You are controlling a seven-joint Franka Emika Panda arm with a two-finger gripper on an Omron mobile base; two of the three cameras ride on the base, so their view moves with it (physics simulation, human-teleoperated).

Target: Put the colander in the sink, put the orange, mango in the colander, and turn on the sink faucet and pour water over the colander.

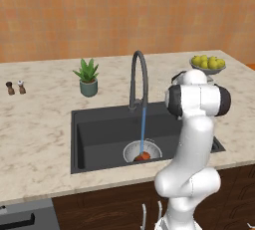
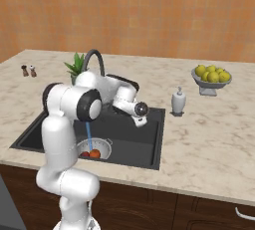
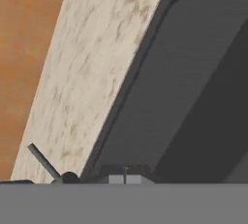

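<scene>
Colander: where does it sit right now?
The colander sits on the floor of the sink, at the front under the faucet, with the water falling into it and fruit inside; the right base view shows it beside the arm.

You won't find any readable text, label, brand, number or sign in these views. The soap bottle point(image 2: 178, 101), the two small shakers point(image 1: 15, 87) and the plant pot point(image 1: 89, 88) all show plain surfaces with no lettering you could make out
</scene>
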